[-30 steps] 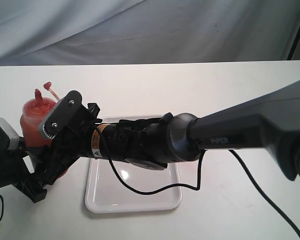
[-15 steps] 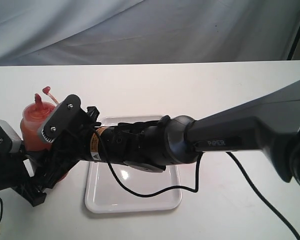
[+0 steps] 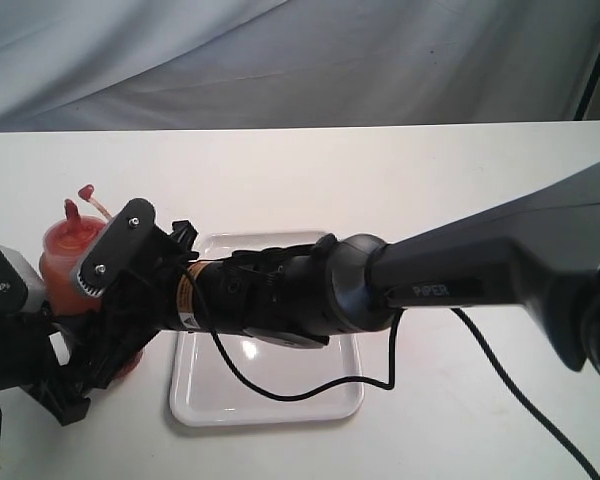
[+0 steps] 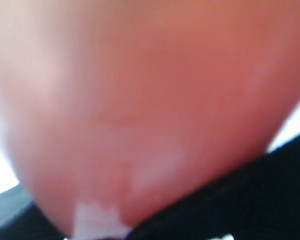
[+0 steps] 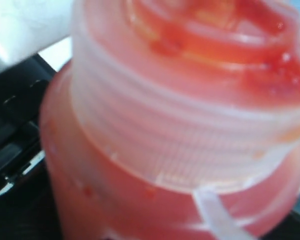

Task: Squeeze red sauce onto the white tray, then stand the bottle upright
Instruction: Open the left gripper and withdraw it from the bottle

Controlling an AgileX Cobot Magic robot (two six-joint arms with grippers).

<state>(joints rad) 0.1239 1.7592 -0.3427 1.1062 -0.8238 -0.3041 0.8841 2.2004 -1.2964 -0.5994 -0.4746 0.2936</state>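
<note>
Standing upright: the bottle (image 3: 68, 262), at the left of the white surface (image 3: 400, 170), nozzle up and the small tethered cap hanging off to the side of the tip.
Bottle base: hidden behind black arm parts; cannot tell whether it rests on the surface.
Red sauce (image 3: 64, 280): dark red seen through the stained plastic wall; in the right wrist view, glossy red smears on the ribbed collar (image 5: 270, 75).
White tray (image 3: 280, 405): flat on the surface, just right of the bottle, its far half covered by the right arm (image 3: 460, 280) crossing above it.
Right pincer (image 3: 100, 320): reaches across from the right to the bottle; one finger with a grey pad plate (image 3: 112, 245) sits just right of the bottle's shoulder, fingers apart. Cannot tell whether they press on the bottle.
Left arm (image 3: 2, 290): low at the left edge, beside the bottle.
Left pincer (image 3: 55, 345): dark parts low beside the bottle, mostly masked by the right arm; fingers well apart, most likely gripping the bottle.
Left wrist view: blurred orange-red bottle wall (image 4: 150, 100) fills nearly the whole frame, very close to the camera.
Right wrist view: bottle shoulder and collar (image 5: 180, 130) close up, tether strap across the near side.
</note>
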